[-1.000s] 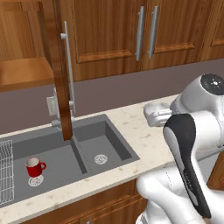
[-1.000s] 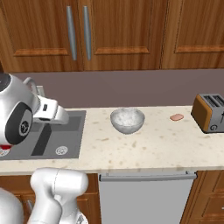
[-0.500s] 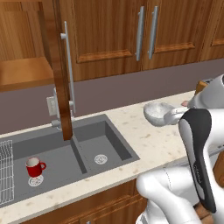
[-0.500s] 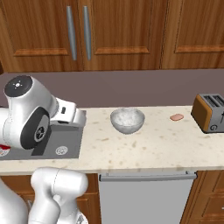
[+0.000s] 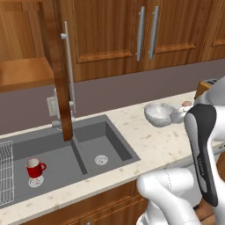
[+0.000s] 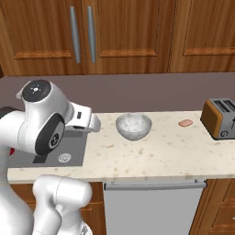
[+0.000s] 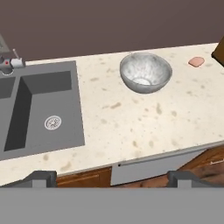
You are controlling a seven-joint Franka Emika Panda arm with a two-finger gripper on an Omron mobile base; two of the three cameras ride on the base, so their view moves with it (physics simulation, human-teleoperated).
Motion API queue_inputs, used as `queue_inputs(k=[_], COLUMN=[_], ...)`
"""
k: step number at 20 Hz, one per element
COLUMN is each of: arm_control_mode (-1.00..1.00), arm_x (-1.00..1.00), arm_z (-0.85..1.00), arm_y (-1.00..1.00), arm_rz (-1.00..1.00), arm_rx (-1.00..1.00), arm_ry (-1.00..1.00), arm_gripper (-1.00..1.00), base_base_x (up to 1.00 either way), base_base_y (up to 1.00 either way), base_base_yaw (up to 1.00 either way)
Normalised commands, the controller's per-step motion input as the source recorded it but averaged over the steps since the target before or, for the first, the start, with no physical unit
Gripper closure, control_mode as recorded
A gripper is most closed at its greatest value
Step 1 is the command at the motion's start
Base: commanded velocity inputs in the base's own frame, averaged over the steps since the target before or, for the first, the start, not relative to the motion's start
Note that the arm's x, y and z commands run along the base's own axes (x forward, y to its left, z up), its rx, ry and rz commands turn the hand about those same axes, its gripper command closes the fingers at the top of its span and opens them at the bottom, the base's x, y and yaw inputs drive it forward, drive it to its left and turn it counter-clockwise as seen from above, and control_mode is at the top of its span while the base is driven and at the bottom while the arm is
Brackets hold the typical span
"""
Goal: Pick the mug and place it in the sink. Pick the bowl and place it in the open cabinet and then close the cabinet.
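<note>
The small red mug (image 5: pixel 34 168) stands upright in the left basin of the dark grey sink (image 5: pixel 112 143), over a drain. The speckled grey-white bowl (image 6: pixel 133 125) sits empty on the counter right of the sink (image 6: pixel 73 149), and also shows as the bowl (image 5: pixel 159 114) and the bowl (image 7: pixel 145 72). My gripper (image 7: pixel 113 177) hovers above the counter's front edge, open, with nothing between its fingertips (image 7: pixel 41 177); the bowl lies ahead and to the right of it. The cabinet (image 5: pixel 22 72) on the upper left stands open, its door (image 5: pixel 59 74) edge-on above the sink.
A toaster (image 6: pixel 220 118) stands at the counter's right end, with a small pink thing (image 6: pixel 186 123) beside it. A white wire rack (image 5: pixel 4 171) lies at the sink's left. The faucet (image 7: pixel 8 63) rises behind the sink (image 7: pixel 43 105). Closed wall cabinets (image 5: pixel 145 30) hang above the bowl.
My arm has swung to the right, from over the sink toward the bowl. The gripper stays open. Mug and bowl have not moved.
</note>
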Motion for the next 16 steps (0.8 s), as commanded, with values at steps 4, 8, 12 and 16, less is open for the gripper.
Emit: queue_inputs(k=[4, 8, 12, 16], arm_control_mode=[-1.0, -1.0, -1.0, -1.0], arm_x=[0.16, 0.24, 0.3, 0.29], arm_z=[-0.15, -0.29, -0.3, -0.26], arm_y=[-0.02, 0.0, -0.02, -0.01], arm_rz=[0.03, 0.04, 0.04, 0.04], arm_rx=[0.0, -0.03, -0.02, -0.02], arm_ry=[0.0, 0.0, 0.0, -0.01], arm_gripper=[-1.0, -1.0, -1.0, -1.0], base_base_x=[0.0, 0.0, 0.0, 0.0], base_base_y=[0.0, 0.0, 0.0, 0.0], base_base_yaw=[0.0, 0.0, 0.0, 0.0])
